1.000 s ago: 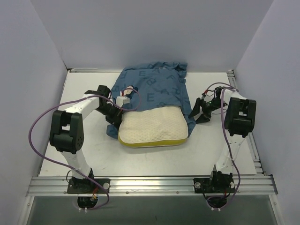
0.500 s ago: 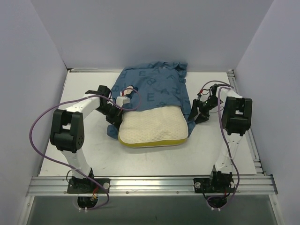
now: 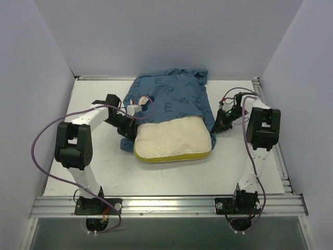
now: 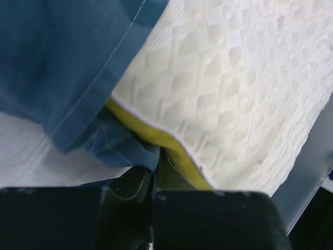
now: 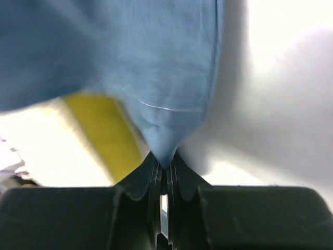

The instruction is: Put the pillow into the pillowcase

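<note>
The cream quilted pillow (image 3: 171, 139) lies mid-table, its far half inside the blue printed pillowcase (image 3: 169, 96), its yellow-piped near edge outside. My left gripper (image 3: 128, 136) sits at the pillow's left corner, shut on the pillowcase's lower hem. In the left wrist view the blue pillowcase (image 4: 57, 62) runs into the left gripper (image 4: 156, 161) beside the pillow (image 4: 234, 88). My right gripper (image 3: 215, 128) is at the pillow's right side. In the right wrist view the right gripper (image 5: 165, 165) pinches a fold of the pillowcase (image 5: 145, 62), the pillow's yellow edge (image 5: 99, 125) just left of it.
White table (image 3: 171, 177) boxed in by pale walls on three sides. A metal rail (image 3: 166, 205) with both arm bases runs along the near edge. Purple cables loop off each arm.
My right gripper moved in to the pillowcase's right edge and closed on it. The pillow and cloth shifted slightly right. The left gripper stayed shut.
</note>
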Action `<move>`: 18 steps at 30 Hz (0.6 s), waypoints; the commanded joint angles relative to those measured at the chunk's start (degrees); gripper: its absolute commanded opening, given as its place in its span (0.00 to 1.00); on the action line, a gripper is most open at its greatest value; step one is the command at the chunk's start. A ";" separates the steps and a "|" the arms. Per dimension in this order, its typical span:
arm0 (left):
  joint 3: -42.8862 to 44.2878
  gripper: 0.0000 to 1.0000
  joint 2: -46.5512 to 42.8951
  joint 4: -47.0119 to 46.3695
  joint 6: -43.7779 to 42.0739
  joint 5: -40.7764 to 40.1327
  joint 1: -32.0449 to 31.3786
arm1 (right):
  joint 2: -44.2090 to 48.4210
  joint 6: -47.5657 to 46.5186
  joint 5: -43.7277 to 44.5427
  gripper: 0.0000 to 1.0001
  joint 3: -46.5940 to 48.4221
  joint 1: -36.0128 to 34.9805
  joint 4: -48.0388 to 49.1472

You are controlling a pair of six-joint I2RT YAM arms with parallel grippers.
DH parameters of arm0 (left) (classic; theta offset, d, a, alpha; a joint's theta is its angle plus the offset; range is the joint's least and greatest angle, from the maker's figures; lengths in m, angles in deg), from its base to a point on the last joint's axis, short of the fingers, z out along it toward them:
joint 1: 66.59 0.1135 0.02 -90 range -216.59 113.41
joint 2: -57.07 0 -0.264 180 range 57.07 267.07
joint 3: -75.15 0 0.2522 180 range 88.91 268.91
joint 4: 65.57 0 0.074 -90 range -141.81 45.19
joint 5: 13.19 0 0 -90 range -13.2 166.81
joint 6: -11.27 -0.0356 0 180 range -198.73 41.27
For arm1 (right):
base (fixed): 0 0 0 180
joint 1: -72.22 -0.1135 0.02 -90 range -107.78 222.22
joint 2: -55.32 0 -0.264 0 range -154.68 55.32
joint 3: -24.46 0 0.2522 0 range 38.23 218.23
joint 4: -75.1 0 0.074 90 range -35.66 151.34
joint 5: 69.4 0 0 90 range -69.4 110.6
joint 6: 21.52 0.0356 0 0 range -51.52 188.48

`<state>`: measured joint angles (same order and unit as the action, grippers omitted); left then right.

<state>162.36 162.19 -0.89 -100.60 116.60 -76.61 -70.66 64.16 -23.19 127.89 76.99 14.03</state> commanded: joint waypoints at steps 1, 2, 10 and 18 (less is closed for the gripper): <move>5.37 0.00 -6.41 -3.71 4.98 7.57 2.55 | 11.87 -1.05 -11.70 0.00 0.86 6.10 -2.17; 7.30 0.00 -7.46 -3.89 6.12 8.45 3.51 | 16.15 -0.70 -14.02 0.00 1.56 6.91 -2.26; 29.96 0.00 -15.20 -22.47 32.56 12.16 9.14 | 29.20 10.63 -27.05 0.00 23.33 13.33 -1.83; 52.30 0.00 -11.08 -37.64 47.35 8.82 9.67 | 29.21 56.04 -27.75 0.00 38.47 18.77 40.93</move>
<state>207.38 150.37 -27.91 -60.80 126.34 -67.63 -39.88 96.79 -48.59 165.18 93.58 32.72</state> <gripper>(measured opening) 0.009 0.043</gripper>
